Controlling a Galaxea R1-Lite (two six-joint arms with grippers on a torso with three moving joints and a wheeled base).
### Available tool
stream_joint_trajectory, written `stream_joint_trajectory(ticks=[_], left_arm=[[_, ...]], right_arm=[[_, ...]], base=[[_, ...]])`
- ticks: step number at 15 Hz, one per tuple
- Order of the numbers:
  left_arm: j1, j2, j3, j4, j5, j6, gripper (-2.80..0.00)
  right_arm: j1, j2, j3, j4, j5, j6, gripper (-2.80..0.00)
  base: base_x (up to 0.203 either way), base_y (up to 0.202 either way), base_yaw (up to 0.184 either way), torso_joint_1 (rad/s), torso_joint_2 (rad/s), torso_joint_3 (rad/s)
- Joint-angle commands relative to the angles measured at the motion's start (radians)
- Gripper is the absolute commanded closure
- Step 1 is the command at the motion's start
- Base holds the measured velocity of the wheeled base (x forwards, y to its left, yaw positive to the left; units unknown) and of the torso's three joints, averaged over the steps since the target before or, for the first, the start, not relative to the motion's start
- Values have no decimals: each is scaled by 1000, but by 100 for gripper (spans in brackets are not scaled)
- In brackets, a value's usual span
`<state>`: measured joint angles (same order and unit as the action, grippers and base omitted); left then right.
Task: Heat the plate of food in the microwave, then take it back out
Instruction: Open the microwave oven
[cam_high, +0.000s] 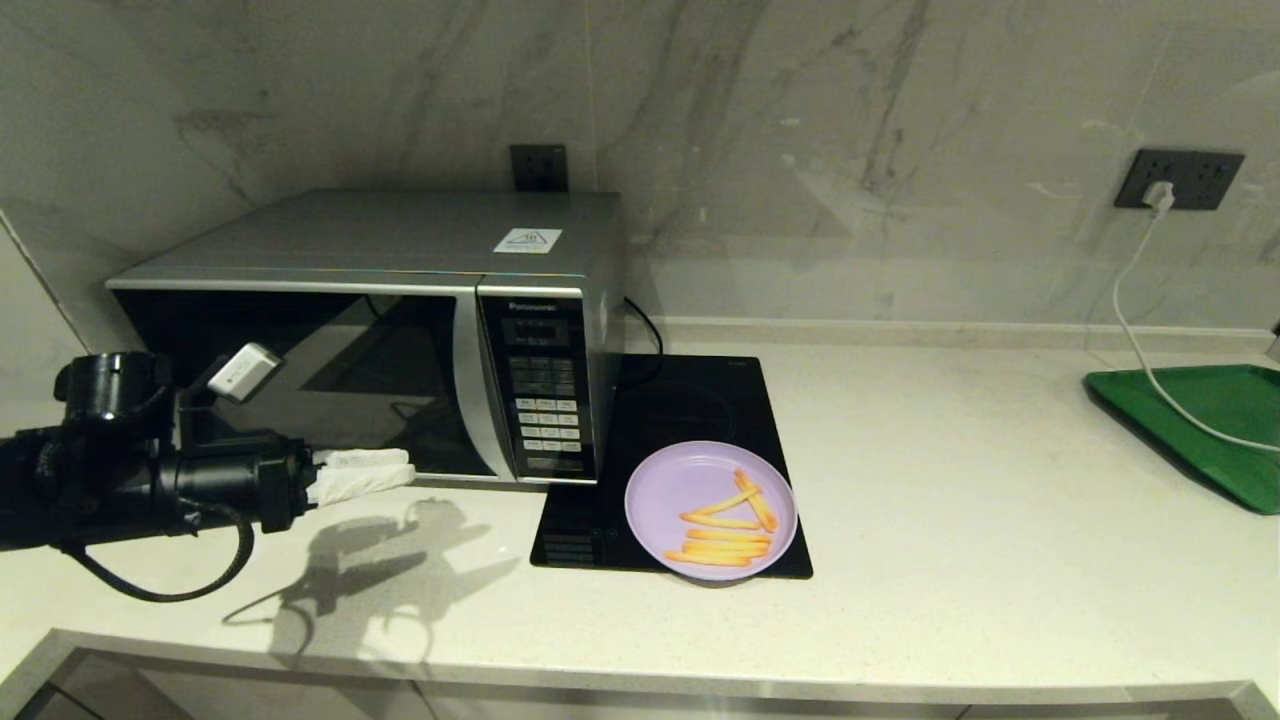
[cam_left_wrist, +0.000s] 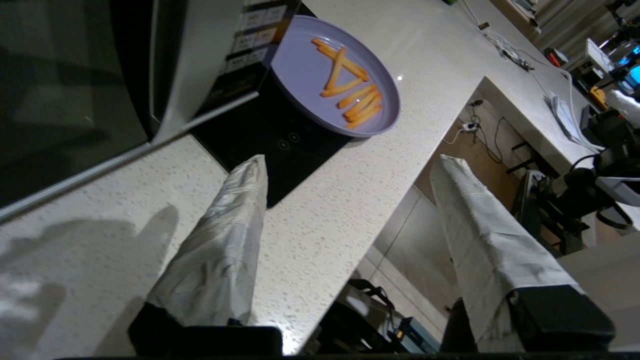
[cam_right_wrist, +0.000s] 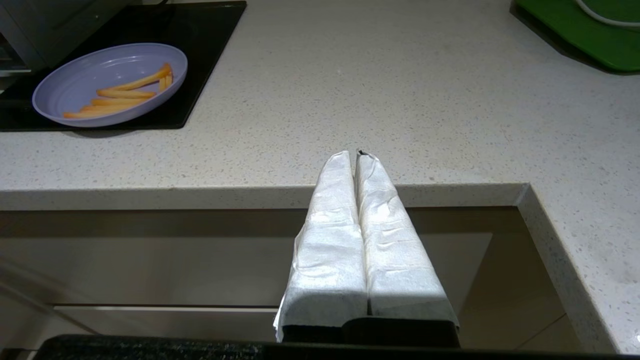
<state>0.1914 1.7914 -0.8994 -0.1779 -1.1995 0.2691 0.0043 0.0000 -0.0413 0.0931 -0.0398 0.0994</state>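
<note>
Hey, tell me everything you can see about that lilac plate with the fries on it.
The round pale lilac plastic plate has a shallow raised rim and sits upright and level on the flat black glass hob, near its front right corner, with its front edge reaching the hob's front edge. About seven thin orange-yellow fry sticks lie on its right half: several stacked parallel near the front, others crossing behind them. It is just right of the closed silver-grey microwave. No claw touches it.
</note>
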Motion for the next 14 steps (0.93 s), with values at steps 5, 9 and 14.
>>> stream_joint_trajectory(ticks=[5, 9, 14], left_arm=[[-41, 109, -113, -25, 6, 1, -280], [-85, 157, -162, -80, 66, 18, -280], [-104, 217, -244, -103, 69, 21, -280]], right_arm=[[0, 2, 0, 0, 0, 0, 0], [0, 2, 0, 0, 0, 0, 0], [0, 2, 0, 0, 0, 0, 0]], base=[[0, 0, 0, 0, 0, 0], [0, 0, 0, 0, 0, 0], [0, 0, 0, 0, 0, 0]])
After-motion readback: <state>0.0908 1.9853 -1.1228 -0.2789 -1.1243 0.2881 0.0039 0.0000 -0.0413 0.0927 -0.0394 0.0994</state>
